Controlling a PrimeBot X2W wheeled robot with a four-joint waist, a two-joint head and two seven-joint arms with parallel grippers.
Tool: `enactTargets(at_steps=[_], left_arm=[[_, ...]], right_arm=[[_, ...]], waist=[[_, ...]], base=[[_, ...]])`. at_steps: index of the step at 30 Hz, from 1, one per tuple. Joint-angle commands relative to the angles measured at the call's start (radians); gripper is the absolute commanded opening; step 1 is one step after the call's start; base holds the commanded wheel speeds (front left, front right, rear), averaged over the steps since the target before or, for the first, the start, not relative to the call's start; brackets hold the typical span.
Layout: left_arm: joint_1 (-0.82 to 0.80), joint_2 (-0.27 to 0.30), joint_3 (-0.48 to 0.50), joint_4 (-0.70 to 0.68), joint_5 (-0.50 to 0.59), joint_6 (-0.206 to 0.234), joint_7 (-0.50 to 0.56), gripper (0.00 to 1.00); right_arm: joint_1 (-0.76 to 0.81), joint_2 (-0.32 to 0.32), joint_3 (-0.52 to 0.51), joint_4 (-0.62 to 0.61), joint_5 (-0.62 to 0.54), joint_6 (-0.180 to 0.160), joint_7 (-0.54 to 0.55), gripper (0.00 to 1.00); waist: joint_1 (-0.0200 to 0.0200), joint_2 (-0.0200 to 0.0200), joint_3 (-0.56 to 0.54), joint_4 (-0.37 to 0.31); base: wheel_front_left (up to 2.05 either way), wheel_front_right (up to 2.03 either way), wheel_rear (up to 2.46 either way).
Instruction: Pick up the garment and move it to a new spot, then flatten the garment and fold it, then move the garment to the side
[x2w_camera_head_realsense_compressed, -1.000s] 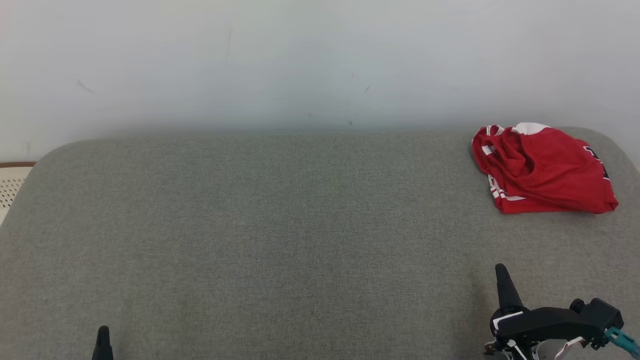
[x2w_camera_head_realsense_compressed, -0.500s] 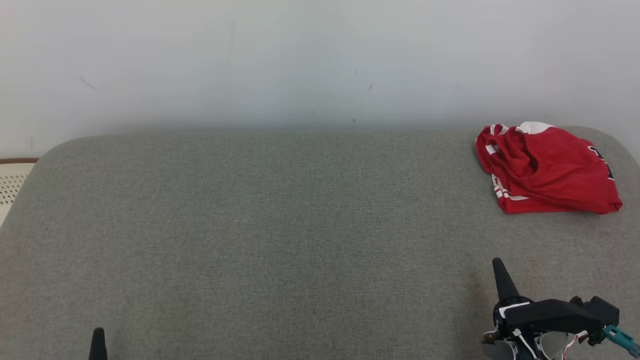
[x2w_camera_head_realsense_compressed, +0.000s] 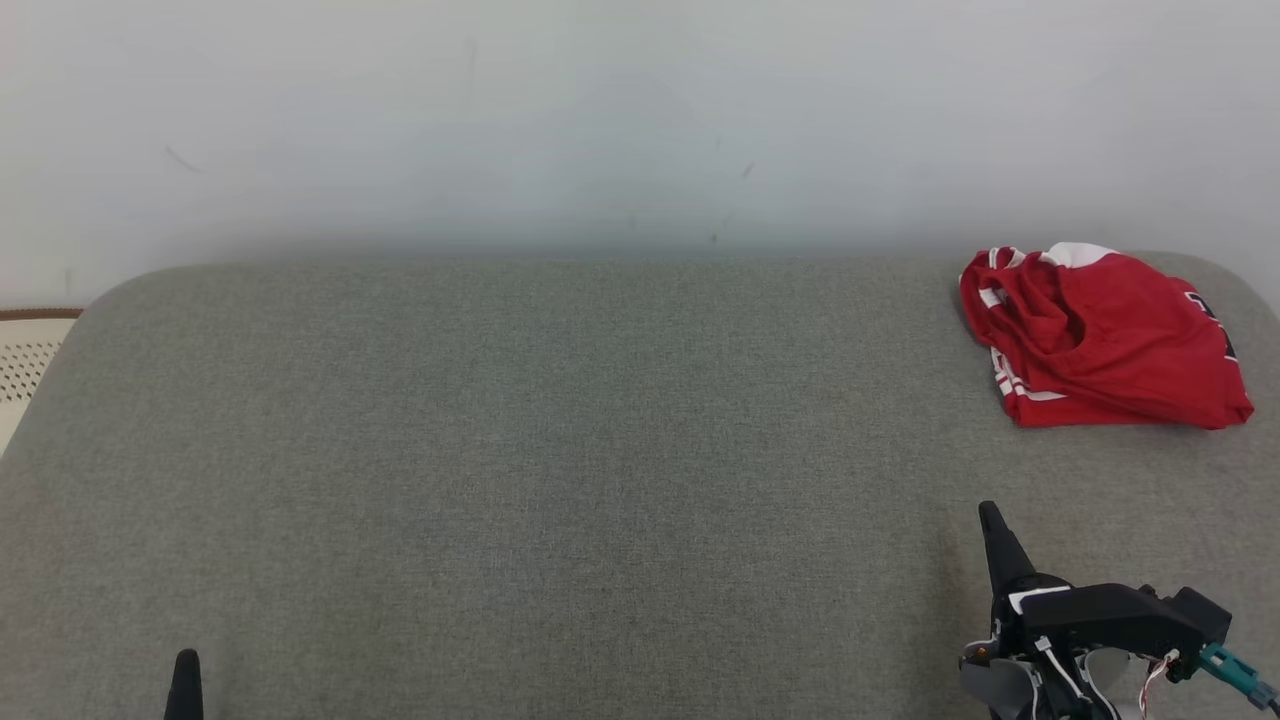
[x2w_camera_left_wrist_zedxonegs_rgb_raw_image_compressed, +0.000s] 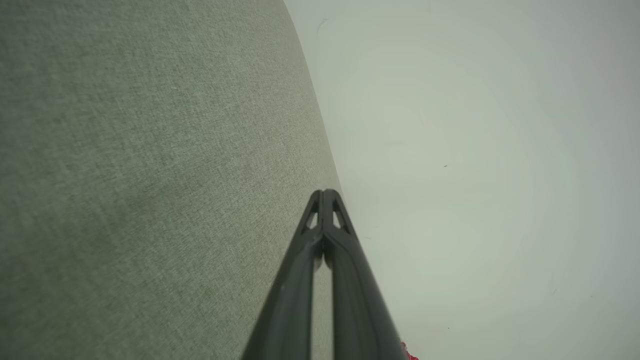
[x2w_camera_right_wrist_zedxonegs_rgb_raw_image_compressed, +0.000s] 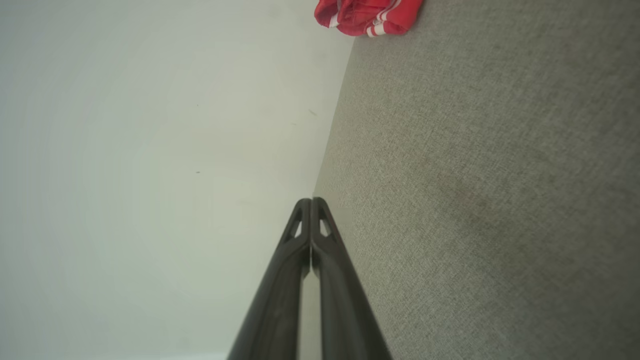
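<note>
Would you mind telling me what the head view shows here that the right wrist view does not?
Head view's extras: the left gripper tip at lower left and a pale perforated object at the left edge. Right wrist view's extra: the right gripper close up, fingers pressed shut. Shared: the red garment at the far right corner of the grey cushion, and the white wall.

Black tapered jaws; black wrist housing (x2w_camera_head_realsense_compressed: 1110, 618); white label (x2w_camera_head_realsense_compressed: 1035, 598); teal connector (x2w_camera_head_realsense_compressed: 1232, 672)
</note>
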Motion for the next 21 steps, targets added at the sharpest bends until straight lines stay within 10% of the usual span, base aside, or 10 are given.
enactTargets(at_steps=[1,21], left_arm=[[-0.008,0.001,0.008,0.002,-0.029,-0.004,0.005,0.00],[-0.017,-0.002,0.030,0.012,-0.196,-0.018,0.044,0.00]], right_arm=[[-0.016,0.001,-0.002,0.001,0.027,0.000,0.008,0.00],[-0.050,0.003,-0.008,0.037,0.203,0.000,0.048,0.00]], waist=[[-0.0001,0.0000,0.001,0.001],[-0.0001,0.0000,0.009,0.011]], base=[[0.00,0.00,0.00],[0.00,0.00,0.00]])
